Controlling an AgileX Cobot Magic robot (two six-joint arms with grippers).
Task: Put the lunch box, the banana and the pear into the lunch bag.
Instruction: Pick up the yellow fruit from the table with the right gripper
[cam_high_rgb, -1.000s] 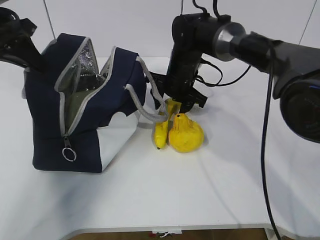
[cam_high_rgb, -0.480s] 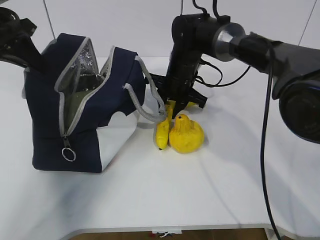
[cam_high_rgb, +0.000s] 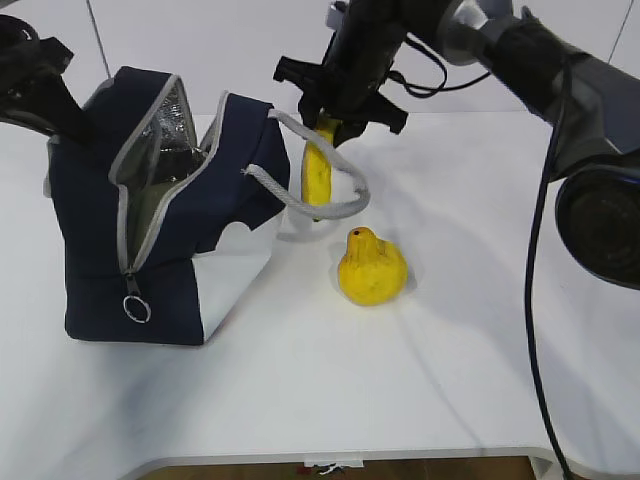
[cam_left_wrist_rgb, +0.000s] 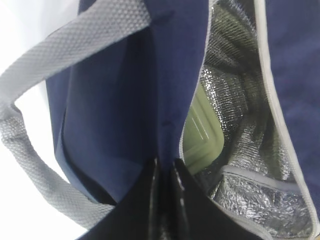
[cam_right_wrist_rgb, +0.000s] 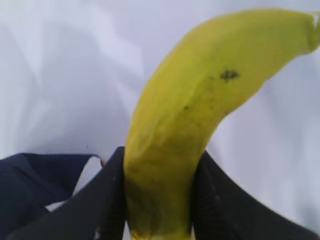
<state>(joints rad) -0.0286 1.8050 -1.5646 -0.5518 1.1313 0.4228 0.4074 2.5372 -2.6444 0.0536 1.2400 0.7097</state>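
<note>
The navy lunch bag (cam_high_rgb: 170, 220) stands open at the left of the table, its foil lining showing. My left gripper (cam_left_wrist_rgb: 166, 166) is shut on the bag's navy rim, at the far-left top (cam_high_rgb: 55, 100). The pale green lunch box (cam_left_wrist_rgb: 202, 132) lies inside the bag. My right gripper (cam_high_rgb: 333, 118) is shut on the banana (cam_high_rgb: 317, 175), which hangs off the table just right of the bag's opening. In the right wrist view the banana (cam_right_wrist_rgb: 190, 110) fills the gap between the black fingers (cam_right_wrist_rgb: 112, 195). The pear (cam_high_rgb: 371, 268) sits on the table, below and to the right.
A grey handle (cam_high_rgb: 335, 205) of the bag loops out to the right, crossing in front of the hanging banana's lower end. The zipper's ring pull (cam_high_rgb: 137, 308) dangles at the bag's front. White table (cam_high_rgb: 320, 390) stretches in front; its front edge runs along the bottom.
My right gripper closed on the banana and lifted it up and left, away from the pear, towards the bag's opening. The handle loop shifted right. The left arm and the pear stayed put.
</note>
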